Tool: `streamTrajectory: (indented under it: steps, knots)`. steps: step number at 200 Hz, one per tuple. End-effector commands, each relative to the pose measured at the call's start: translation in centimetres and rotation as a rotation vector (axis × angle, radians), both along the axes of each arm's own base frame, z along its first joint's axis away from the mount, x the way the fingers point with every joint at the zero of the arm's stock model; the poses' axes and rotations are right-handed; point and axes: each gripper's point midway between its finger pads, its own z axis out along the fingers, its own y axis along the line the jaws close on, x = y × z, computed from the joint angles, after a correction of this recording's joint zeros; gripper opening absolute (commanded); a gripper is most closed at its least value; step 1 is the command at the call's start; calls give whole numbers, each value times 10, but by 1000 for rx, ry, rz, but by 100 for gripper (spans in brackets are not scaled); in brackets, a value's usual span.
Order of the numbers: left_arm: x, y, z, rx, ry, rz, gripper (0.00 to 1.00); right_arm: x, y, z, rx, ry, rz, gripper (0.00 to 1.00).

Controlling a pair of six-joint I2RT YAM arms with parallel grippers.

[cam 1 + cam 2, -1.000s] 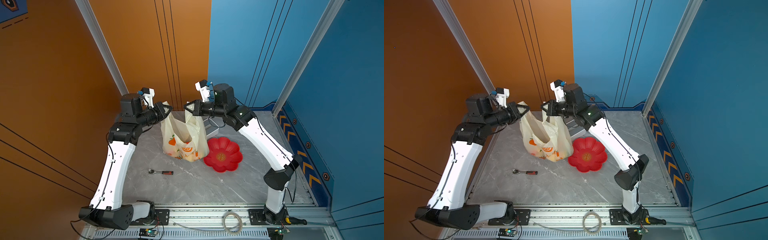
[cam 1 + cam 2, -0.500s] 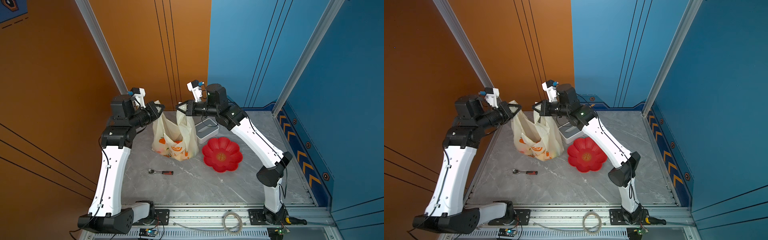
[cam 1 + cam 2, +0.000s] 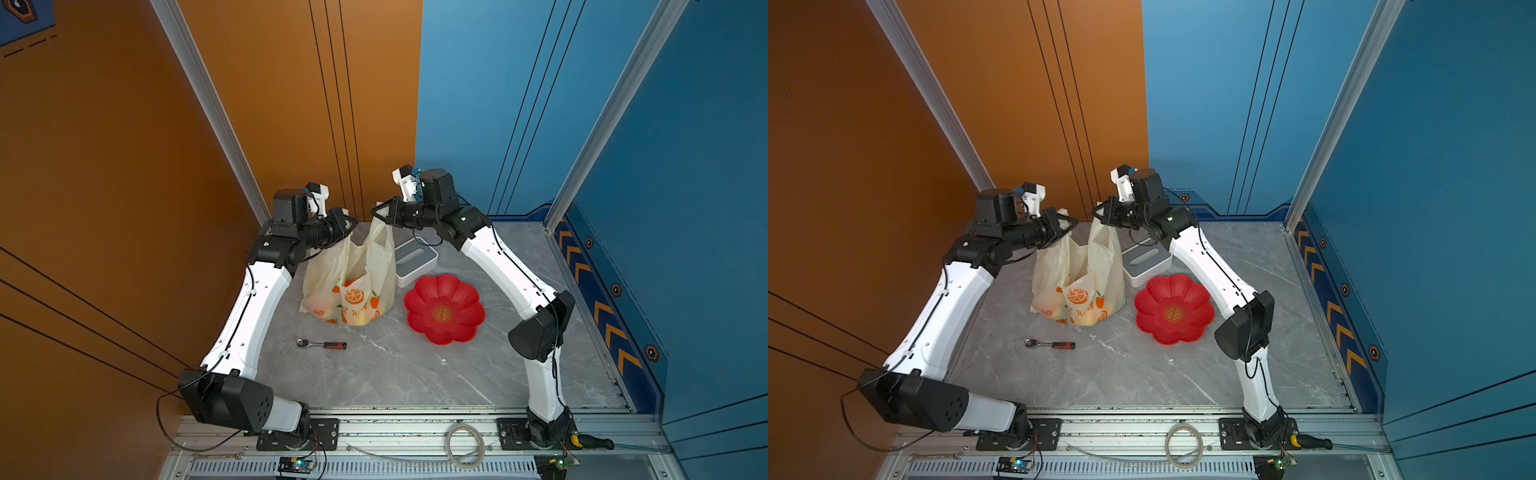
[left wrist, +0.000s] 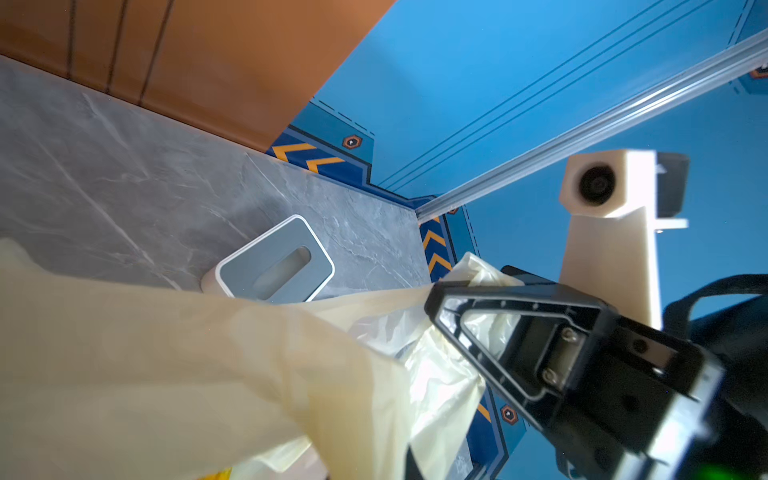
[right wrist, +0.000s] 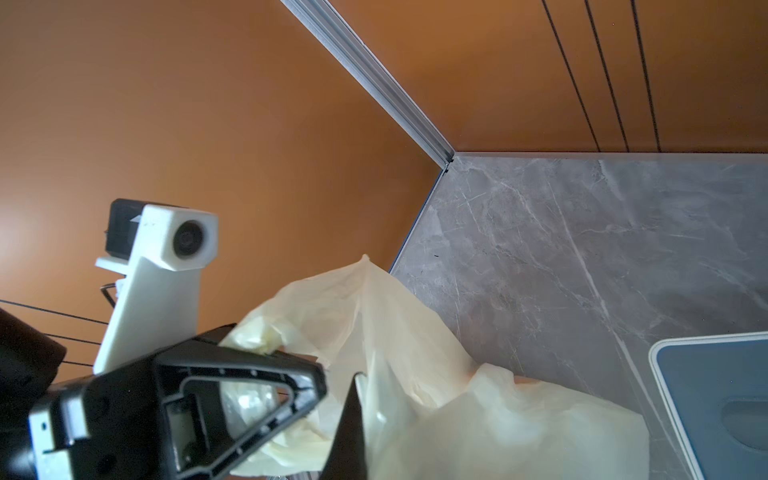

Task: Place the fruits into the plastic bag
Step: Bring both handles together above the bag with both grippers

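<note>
- Gripping one handle loop each, the left pincer (image 3: pixel 350 223) and right pincer (image 3: pixel 377 212) are clamped on the plastic bag (image 3: pixel 368 266).
- The bag hangs between them near the tabletop's (image 3: pixel 415 374) far edge, handles held apart.
- The fruits (image 3: pixel 362 319) show dimly through its lower part.
- A red dish (image 3: pixel 444 309) lies just beside it, a slotted box (image 3: pixel 417 259) behind.

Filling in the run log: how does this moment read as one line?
left gripper: shut on plastic bag handle | right gripper: shut on other handle | fruits: seen through bag wall | red dish: empty
</note>
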Motion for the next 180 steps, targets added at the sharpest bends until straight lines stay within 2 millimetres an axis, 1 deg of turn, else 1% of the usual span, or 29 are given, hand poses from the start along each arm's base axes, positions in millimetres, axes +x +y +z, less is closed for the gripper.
streamTrajectory:
  steps: [1,33,44,55,76,90,111,140,158,180]
  knots:
    - [8,-21,14,4,-70,-39,0,0,-2,10,14,-43,-15,0]
    - [9,-51,-15,14,-27,-88,0,8,-19,1,-3,-35,-67,0]
    - [7,-60,-24,12,-13,-104,0,10,-28,4,-2,-40,-88,0]
    - [4,-69,-32,16,0,-120,0,13,-38,10,4,-52,-114,0]
    - [0,-82,-38,18,3,-141,0,15,-54,24,9,-82,-154,0]
    - [-2,-90,-35,15,-4,-155,0,15,-60,30,11,-94,-169,0]
    - [-4,-99,-30,12,-16,-172,0,12,-61,30,11,-96,-167,0]
    - [-6,-104,-29,6,-18,-187,0,10,-56,21,14,-75,-152,0]
    - [-9,-103,-33,9,-9,-188,0,9,-50,10,13,-49,-130,0]
    - [-13,-95,-39,15,-1,-174,0,8,-43,-5,2,-16,-109,0]
